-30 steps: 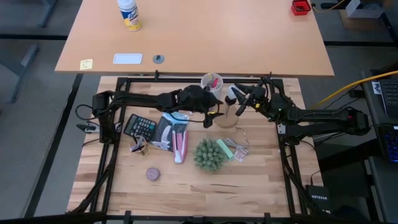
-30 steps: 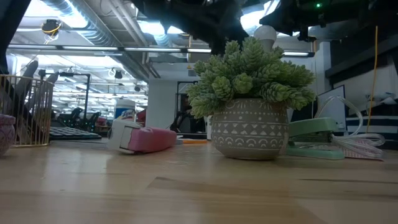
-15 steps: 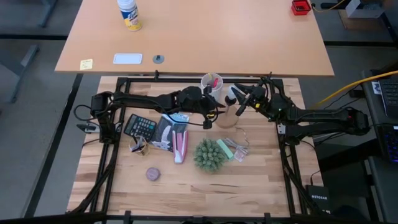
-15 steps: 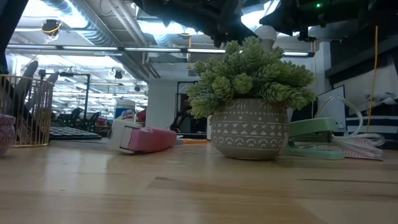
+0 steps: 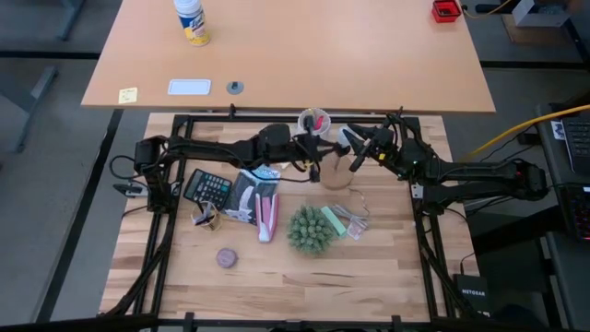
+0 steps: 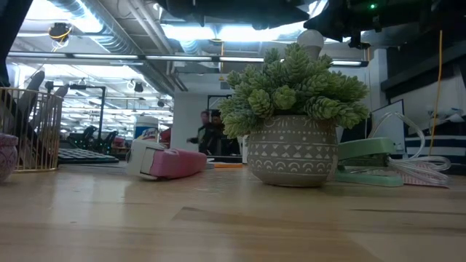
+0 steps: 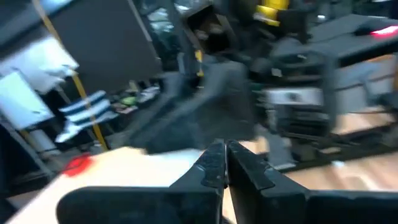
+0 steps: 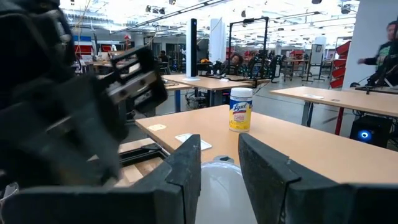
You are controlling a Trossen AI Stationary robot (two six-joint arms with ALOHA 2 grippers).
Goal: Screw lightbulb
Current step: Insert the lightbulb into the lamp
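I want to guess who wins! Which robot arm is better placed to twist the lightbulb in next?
Probably the right arm. Its tool is closed around the lightbulb, just above the wooden socket base. The left tool is shut on nothing, beside the base.

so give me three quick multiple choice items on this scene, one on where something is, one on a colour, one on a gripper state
1. Where is the lightbulb?
A. between the right gripper's fingers
B. lying beside the calculator
C. in the wire basket

2. What colour is the potted plant's foliage?
A. red
B. green
C. blue

3. How do the left gripper's fingers stand?
A. wide open
B. closed on the plant pot
C. shut with nothing between them

Answers:
1. A: the right wrist view shows the white bulb between the right gripper's two dark fingers.
2. B: the low view shows green leaves above the patterned pot.
3. C: the left wrist view shows the two fingertips pressed together, holding nothing.
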